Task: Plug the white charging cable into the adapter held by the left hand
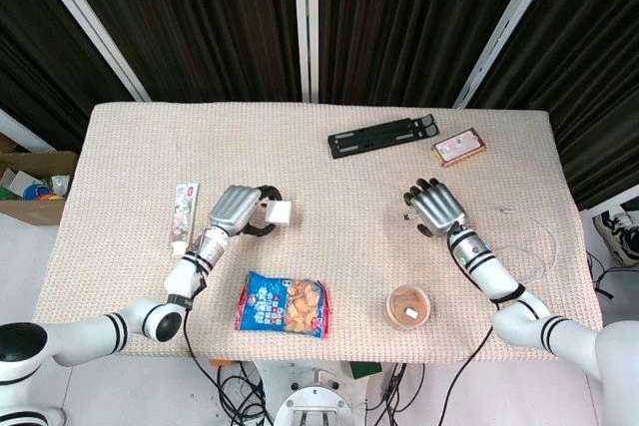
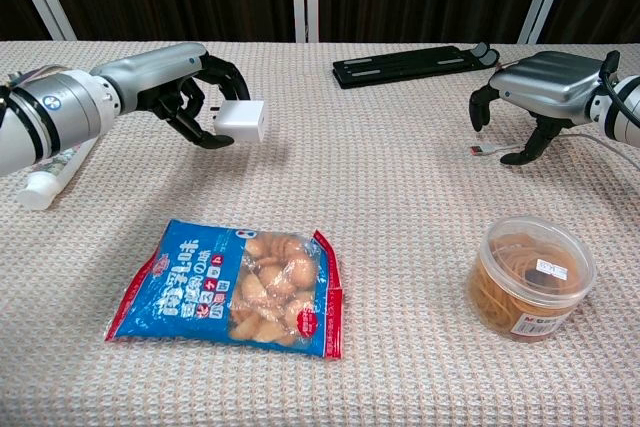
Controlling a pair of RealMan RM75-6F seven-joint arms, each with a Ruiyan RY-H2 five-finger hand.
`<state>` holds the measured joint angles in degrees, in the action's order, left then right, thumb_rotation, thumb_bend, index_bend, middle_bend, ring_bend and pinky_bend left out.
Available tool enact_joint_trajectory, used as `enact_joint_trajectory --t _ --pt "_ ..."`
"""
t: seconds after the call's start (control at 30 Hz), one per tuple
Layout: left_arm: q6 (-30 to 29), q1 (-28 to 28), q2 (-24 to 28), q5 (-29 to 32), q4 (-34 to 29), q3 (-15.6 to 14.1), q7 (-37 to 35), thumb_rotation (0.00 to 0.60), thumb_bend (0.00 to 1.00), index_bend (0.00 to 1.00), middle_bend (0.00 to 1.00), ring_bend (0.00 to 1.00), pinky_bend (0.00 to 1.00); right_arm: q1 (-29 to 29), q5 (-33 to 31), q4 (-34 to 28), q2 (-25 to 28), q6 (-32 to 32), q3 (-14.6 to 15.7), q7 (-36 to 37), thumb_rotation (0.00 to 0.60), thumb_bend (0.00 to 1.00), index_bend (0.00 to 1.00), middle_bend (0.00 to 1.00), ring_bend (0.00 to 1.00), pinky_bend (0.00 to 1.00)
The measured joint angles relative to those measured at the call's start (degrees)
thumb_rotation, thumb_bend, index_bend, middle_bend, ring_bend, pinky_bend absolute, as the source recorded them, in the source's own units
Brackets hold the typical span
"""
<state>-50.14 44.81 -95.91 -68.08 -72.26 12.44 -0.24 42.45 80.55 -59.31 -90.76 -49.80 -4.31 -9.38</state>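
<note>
Risk sits with the plug, I think. From the head view, my right hand (image 1: 436,209) hovers over the end of the white charging cable (image 1: 534,229), which trails off toward the table's right edge; a loose pinch could let the connector twist or drop, and slack could snag as I carry it across. My left hand (image 1: 234,211) grips the adapter (image 1: 279,213) well apart from the right, so a long approach invites misalignment with the port, whose position I cannot make out.

In the chest view, the left hand (image 2: 190,92) is clenched on the adapter (image 2: 243,120), holding it clear of the cloth. The right hand (image 2: 545,92) arches fingers-down over the plug tip (image 2: 482,151) lying on the table. I cannot tell whether any fingertip touches it; the hand looks unclosed, holding nothing.
</note>
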Motion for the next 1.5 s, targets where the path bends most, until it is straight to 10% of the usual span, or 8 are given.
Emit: enact_joint_trajectory --t 1.5 --pt "0.91 0.51 -0.48 0.80 1.20 -0.28 0.40 0.600 0.48 0.59 0.51 0.76 0.99 0.76 2.78 9.02 -4.56 1.07 1.17 7.75 0.600 0.44 0.63 0.43 0.20 0.30"
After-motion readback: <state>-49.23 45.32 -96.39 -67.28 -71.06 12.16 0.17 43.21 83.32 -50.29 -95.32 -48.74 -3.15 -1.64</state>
